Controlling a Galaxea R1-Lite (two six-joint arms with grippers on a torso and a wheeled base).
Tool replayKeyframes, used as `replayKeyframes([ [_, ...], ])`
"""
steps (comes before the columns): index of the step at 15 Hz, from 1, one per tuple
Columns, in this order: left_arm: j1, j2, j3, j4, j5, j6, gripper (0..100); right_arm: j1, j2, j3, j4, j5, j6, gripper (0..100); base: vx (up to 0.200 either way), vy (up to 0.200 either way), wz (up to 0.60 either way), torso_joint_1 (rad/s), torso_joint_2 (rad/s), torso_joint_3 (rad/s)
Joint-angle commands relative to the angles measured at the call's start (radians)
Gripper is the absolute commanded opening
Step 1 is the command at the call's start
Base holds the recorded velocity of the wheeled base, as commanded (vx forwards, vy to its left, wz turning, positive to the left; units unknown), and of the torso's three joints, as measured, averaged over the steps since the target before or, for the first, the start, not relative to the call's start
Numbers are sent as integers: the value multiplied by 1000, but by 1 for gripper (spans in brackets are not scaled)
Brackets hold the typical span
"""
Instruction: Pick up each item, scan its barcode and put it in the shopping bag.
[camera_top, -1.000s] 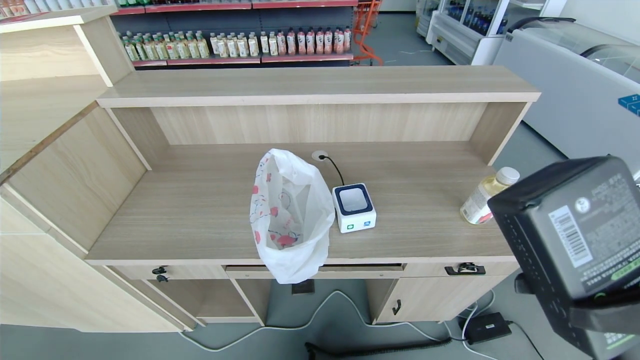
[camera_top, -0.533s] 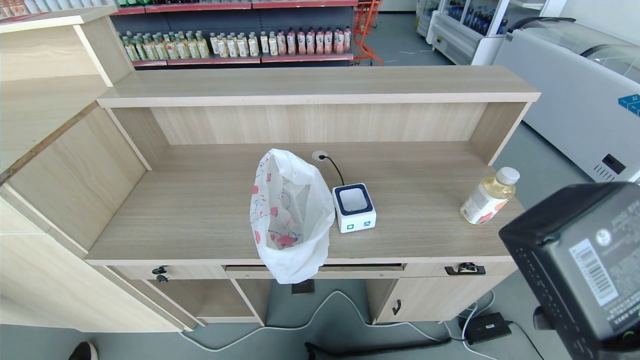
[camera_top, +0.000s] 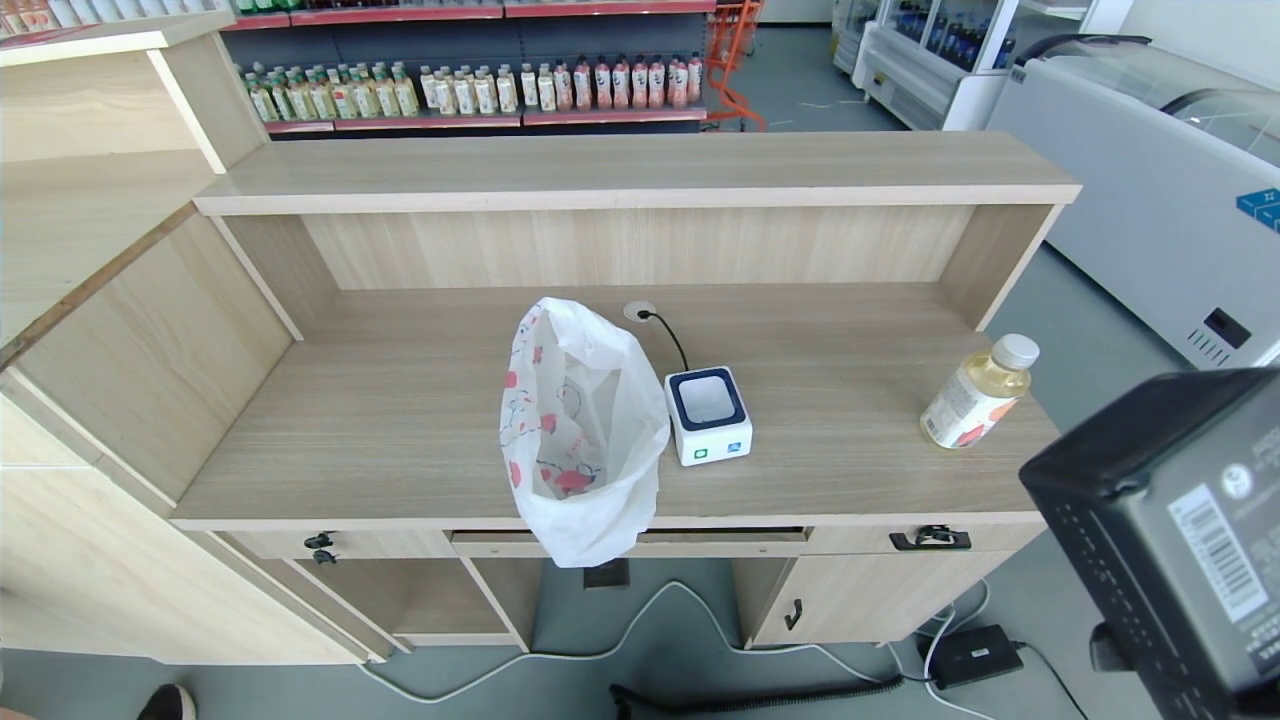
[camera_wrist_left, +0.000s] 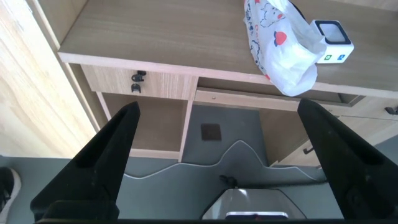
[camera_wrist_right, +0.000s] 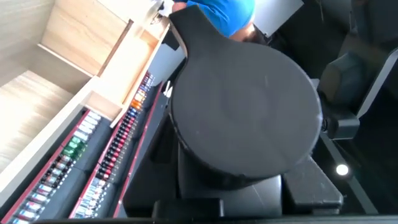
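Left end effector hangs wide open and empty below the front edge of the bench. The right end effector is partly closed on something; a black barcoded box, most likely held, sits at 4 o'clock. Shopping bag stands open, scanner just beside at its 3 o'clock, bottle by the bench's right edge.

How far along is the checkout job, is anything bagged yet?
Done: nothing that shows; the shopping bag stands open, its contents unclear. In hand: most likely the black barcoded box, in the right gripper; the left gripper is open and empty. Left: the bottle stands on the counter, to be picked up, scanned at the scanner and bagged.
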Motion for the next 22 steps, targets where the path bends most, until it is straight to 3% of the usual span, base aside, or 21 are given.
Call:
replayKeyframes([
  [1,0,0,0,0,-1,0,100,-12,7,0,1,5,-47,0,0,0,0,0,0,0],
  [4,0,0,0,-2,-1,0,100,-20,16,1,-2,10,-44,0,0,0,0,0,0,0],
  [6,0,0,0,-2,-1,0,100,-83,50,-25,-5,8,17,0,0,0,0,0,0,0],
  [8,0,0,0,0,-1,0,100,-299,108,-192,-10,-101,355,0,0,0,0,0,0,0],
  [10,0,0,0,0,-1,0,100,-525,98,-220,-11,-318,764,0,0,0,0,0,0,0],
  [12,0,0,0,0,-1,0,100,-649,96,-200,-13,-466,1146,0,0,0,0,0,0,0],
  [14,0,0,0,-2,-1,0,100,-746,102,-164,-19,-506,1517,0,0,0,0,0,0,0],
  [18,0,0,0,-2,-1,0,100,-942,114,-42,-8,-509,1743,0,0,0,0,0,0,0],
  [22,0,0,0,0,-1,0,100,-974,114,-29,-10,-507,1836,0,0,0,0,0,0,0],
])
